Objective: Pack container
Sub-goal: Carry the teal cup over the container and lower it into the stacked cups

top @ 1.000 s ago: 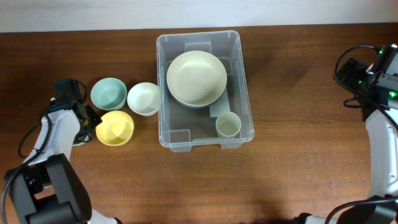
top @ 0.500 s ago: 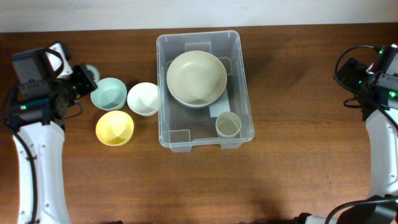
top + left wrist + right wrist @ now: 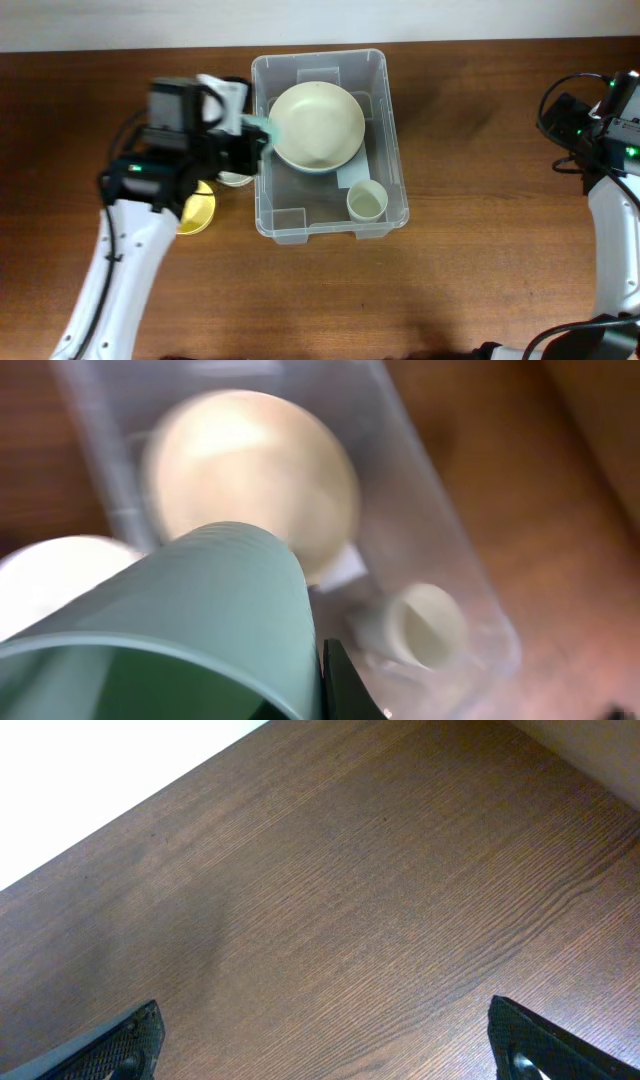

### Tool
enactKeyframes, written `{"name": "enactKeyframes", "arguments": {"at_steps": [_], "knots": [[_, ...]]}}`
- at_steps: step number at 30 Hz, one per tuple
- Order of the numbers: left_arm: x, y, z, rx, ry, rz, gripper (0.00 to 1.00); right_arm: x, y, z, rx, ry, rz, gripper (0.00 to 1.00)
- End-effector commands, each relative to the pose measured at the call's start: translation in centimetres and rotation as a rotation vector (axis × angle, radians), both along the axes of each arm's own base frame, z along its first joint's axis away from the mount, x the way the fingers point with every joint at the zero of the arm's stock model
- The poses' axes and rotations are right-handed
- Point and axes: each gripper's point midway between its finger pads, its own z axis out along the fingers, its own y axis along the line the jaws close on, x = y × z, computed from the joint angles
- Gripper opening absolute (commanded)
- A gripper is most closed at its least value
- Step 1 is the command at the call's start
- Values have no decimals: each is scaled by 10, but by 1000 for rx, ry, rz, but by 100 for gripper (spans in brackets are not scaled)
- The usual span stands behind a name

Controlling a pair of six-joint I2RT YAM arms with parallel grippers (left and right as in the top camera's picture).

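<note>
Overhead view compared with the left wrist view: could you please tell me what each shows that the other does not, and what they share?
Only overhead: the yellow bowl, half hidden under the left arm, and the right arm, far from the container. Only left wrist: a dark fingertip against the green bowl, seen close up. Both: the container, the large cream bowl, the small cup, the white bowl and the green bowl.
</note>
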Motion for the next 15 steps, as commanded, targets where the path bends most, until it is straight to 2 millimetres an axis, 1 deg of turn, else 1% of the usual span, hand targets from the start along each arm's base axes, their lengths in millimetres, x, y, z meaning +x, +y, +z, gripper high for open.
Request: {"name": "enactKeyframes", "arguments": {"at_steps": [1,4,7,10,15], "knots": [[-17,-38,5,4,-30,-132,1,0,-3,8,-12,-15,-9,99],[-32,-64,4,15,-35,-204,0,0,-3,7,-11,-15,-9,99],[-43,-82,0,59,-48,-238,0,0,-3,7,-12,-15,-9,99],[-54,-101,-7,102,-56,-277,0,0,-3,7,-12,-15,-9,99],[-67,-133,-23,125,-44,-358,1,0,-3,7,-12,-15,-9,99]]}}
